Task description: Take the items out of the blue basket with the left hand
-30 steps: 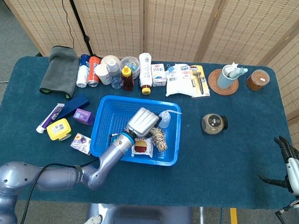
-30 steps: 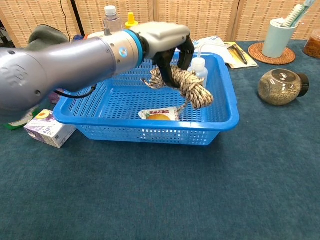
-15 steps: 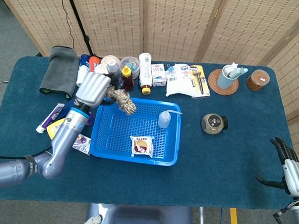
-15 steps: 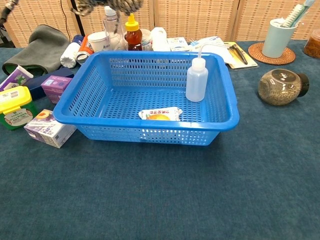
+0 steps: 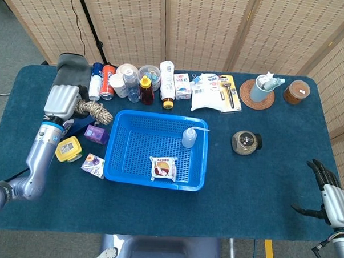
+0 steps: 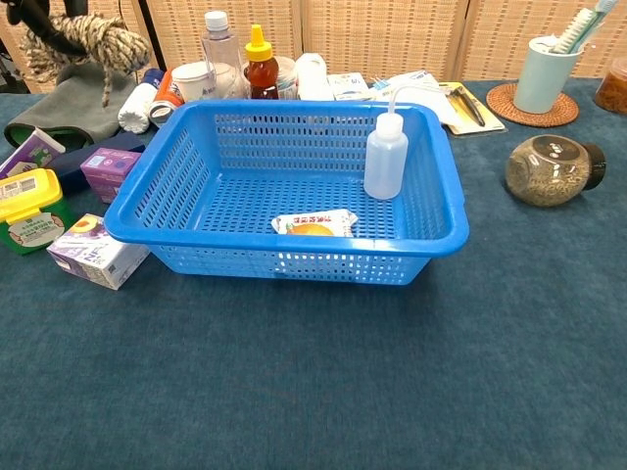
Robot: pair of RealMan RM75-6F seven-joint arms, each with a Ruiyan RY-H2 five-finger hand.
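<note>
Left robot hand (image 5: 62,103) grips the rope bundle (image 5: 94,111) clear of the blue basket (image 5: 196,184) to its right, likely for set-down among unloaded items (snack pack (image 5: 163,168), squeeze bottle (image 5: 189,137) remain inside); right robot hand (image 5: 328,193) idle, spread.

Blue-carpeted table (image 5: 255,184) bears a blue basket (image 5: 118,155) (bottles (image 5: 167,83) behind).

Glossy perforated plastic blue basket (image 5: 130,161); rough fibrous rope bundle (image 5: 96,110).
</note>
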